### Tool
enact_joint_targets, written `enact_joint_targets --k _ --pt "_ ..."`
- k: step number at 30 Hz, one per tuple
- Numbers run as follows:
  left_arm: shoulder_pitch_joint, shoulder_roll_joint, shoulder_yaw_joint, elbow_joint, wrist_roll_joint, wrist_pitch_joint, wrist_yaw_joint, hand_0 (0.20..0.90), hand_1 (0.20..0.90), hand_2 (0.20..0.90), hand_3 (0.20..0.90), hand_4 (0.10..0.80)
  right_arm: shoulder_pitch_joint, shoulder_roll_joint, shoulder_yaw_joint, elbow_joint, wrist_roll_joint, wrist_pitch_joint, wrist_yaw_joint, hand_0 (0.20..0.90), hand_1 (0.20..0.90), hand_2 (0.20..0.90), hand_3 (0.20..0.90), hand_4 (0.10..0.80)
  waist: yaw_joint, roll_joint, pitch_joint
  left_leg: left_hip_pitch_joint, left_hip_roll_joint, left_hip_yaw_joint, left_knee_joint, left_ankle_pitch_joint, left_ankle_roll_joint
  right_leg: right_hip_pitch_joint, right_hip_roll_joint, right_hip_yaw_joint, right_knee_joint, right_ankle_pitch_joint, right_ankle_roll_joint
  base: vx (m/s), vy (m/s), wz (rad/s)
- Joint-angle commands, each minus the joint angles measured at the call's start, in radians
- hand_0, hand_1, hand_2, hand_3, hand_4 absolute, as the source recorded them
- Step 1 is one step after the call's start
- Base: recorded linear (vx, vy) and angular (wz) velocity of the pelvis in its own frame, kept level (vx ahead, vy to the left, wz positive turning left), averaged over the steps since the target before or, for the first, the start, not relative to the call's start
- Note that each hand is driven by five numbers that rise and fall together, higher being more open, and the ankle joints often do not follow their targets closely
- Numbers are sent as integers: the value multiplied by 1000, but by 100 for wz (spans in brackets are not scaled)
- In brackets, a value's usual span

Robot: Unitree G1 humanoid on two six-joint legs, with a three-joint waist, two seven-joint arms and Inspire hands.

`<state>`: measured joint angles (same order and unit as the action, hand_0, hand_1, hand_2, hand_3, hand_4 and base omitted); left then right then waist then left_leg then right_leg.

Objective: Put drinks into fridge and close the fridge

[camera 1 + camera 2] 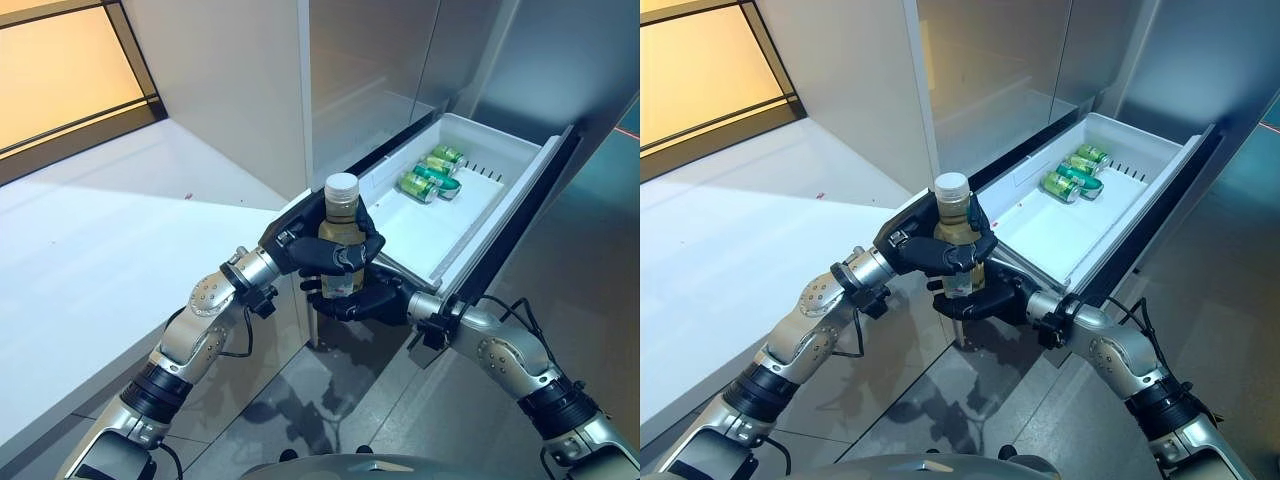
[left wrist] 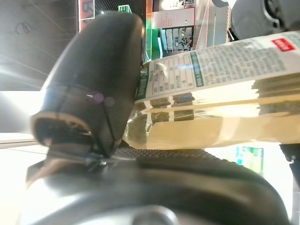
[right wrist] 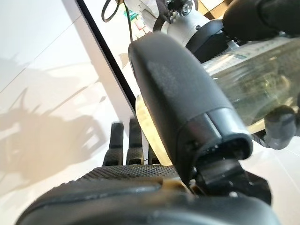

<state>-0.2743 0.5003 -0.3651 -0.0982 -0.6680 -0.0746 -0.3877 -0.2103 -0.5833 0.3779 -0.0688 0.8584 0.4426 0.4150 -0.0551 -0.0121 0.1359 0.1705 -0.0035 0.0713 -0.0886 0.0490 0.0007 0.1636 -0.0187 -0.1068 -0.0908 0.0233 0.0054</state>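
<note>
Both robot hands meet right in front of you, over the floor (image 1: 300, 400); your left robot hand (image 1: 310, 250) has its fingers curled round the upper body of the bottle (image 1: 340, 235), and your right robot hand (image 1: 365, 300) cups the bottle's lower end, thumb and fingers closing in on it; you can see that double grip in both wrist views, pale yellow drink and a printed label (image 2: 225, 61) showing past the thumbs; the bottle stands upright with its white cap (image 1: 342, 184) on top, just short of the near corner of the open fridge drawer (image 1: 470, 230); that white drawer is pulled out, and green cans (image 1: 432, 172) lie on their sides at its far end; a white counter (image 1: 110, 230) runs along your left.
</note>
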Motion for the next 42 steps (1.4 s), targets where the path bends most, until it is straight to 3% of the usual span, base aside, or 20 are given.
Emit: enact_joint_targets --k 1,9,15,16,17,23,35,38,42 --pt "-126 -58 -84 50 17 -24 -55 300 300 300 200 100 -198 127 -24 -166 115 -114 72 300 300 300 200 100 6 -11 -64 5 -28 6 18 -103 35 -32 2 -5 81 -62 59 0 0 0" --pt "-125 -43 -98 70 -4 -7 -112 300 300 300 200 100 -252 98 -35 -148 193 -82 -1 300 300 300 200 100 8 -10 -64 6 -29 6 18 -105 36 -31 3 -3 80 -60 58 0 0 0" --pt "-116 -53 -112 68 -9 -58 -140 300 300 300 200 100 -251 108 -39 -131 204 -98 -45 300 300 300 200 100 8 -9 -64 6 -28 9 20 -106 36 -29 3 -6 79 -59 55 0 0 0" --pt "-114 -53 -110 65 -4 -74 -141 535 535 535 475 375 -250 109 -43 -132 202 -99 -55 300 300 300 200 100 9 -10 -64 6 -27 9 20 -107 35 -29 3 -6 78 -60 55 0 0 0" --pt "-115 -52 -110 62 -2 -94 -136 900 900 900 900 800 -253 108 -48 -129 194 -105 -65 300 300 300 200 100 9 -10 -64 5 -27 9 21 -107 35 -29 3 -7 78 -60 54 0 0 0" --pt "-112 -57 -84 45 -37 -213 -74 900 900 900 900 800 -280 91 -104 -89 174 -167 -139 300 300 300 200 100 12 -16 -63 8 -25 7 18 -108 32 -26 3 -12 77 -61 52 0 0 0" --pt "-98 -88 42 -50 -35 -453 117 900 900 900 900 800 -352 48 -258 6 179 -226 -321 300 300 300 200 100 33 -39 -68 -7 -28 -15 28 -108 28 -30 4 -32 86 -69 38 -1 -9 3" --pt "-108 -98 70 -74 -58 -488 165 900 900 900 900 800 -362 50 -274 37 96 -257 -340 300 300 300 200 100 37 -41 -72 -10 -28 -21 30 -108 28 -31 3 -37 91 -71 37 -6 -4 1" --pt "-113 -108 102 -96 -73 -464 220 900 900 900 900 800 -382 30 -287 64 -11 -285 -374 300 300 300 200 100 41 -43 -74 -12 -28 -28 32 -108 27 -31 3 -42 97 -76 34 10 -4 9"
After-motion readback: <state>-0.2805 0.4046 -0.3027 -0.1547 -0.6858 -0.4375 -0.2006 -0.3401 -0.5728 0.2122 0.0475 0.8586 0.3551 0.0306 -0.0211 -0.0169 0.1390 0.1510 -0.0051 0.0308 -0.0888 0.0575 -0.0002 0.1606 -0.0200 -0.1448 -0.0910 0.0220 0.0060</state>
